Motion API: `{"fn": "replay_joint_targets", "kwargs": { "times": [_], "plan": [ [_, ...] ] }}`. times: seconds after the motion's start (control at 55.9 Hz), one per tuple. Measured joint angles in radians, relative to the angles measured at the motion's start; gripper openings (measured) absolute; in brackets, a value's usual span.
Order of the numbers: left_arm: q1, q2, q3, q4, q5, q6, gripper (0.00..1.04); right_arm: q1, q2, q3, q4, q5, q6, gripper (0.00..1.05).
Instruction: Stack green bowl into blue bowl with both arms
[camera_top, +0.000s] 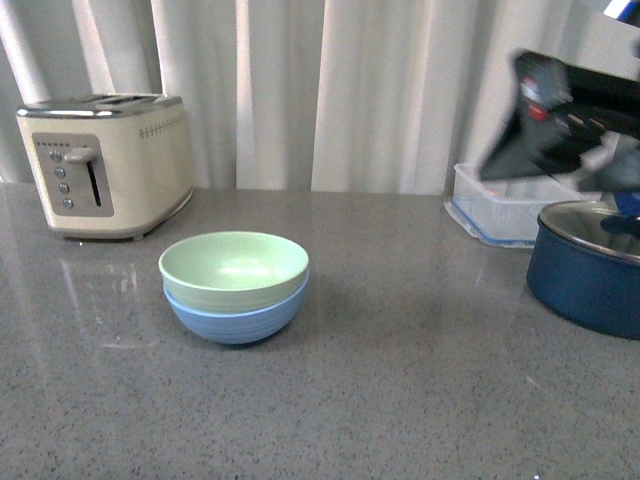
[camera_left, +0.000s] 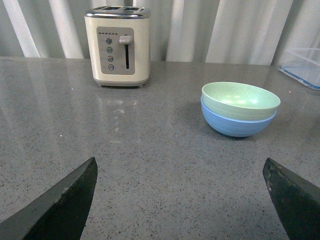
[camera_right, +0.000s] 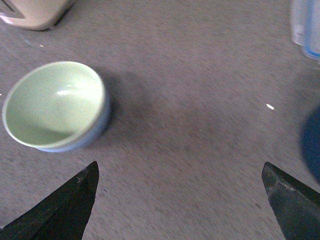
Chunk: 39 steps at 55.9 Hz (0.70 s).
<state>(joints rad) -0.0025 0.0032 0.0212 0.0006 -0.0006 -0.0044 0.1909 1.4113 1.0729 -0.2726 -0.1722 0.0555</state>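
The green bowl (camera_top: 234, 266) sits nested inside the blue bowl (camera_top: 238, 320) on the grey counter, left of centre. Both also show in the left wrist view, green bowl (camera_left: 240, 98) in blue bowl (camera_left: 235, 126), and in the right wrist view, green bowl (camera_right: 50, 102) over the blue bowl (camera_right: 97, 127). My left gripper (camera_left: 180, 172) is open and empty, low over bare counter, well short of the bowls. My right gripper (camera_right: 180, 172) is open and empty, raised above the counter to the right of the bowls. The right arm (camera_top: 560, 120) shows blurred at the upper right in the front view.
A cream toaster (camera_top: 105, 165) stands at the back left. A dark navy pot with glass lid (camera_top: 590, 265) stands at the right, under the right arm. A clear plastic container (camera_top: 500, 210) stands behind it. White curtains hang at the back.
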Motion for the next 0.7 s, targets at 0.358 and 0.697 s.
{"fn": "replay_joint_targets", "kwargs": {
  "times": [0.358,0.697],
  "plan": [
    [0.0,0.0,0.0,0.0,-0.002,0.0,0.98,-0.04,-0.256,-0.585,0.927,0.318,-0.049,0.5],
    [0.0,0.0,0.0,0.0,-0.002,0.0,0.98,-0.107,-0.464,-0.844,0.982,0.25,-0.055,0.01]
  ]
}}
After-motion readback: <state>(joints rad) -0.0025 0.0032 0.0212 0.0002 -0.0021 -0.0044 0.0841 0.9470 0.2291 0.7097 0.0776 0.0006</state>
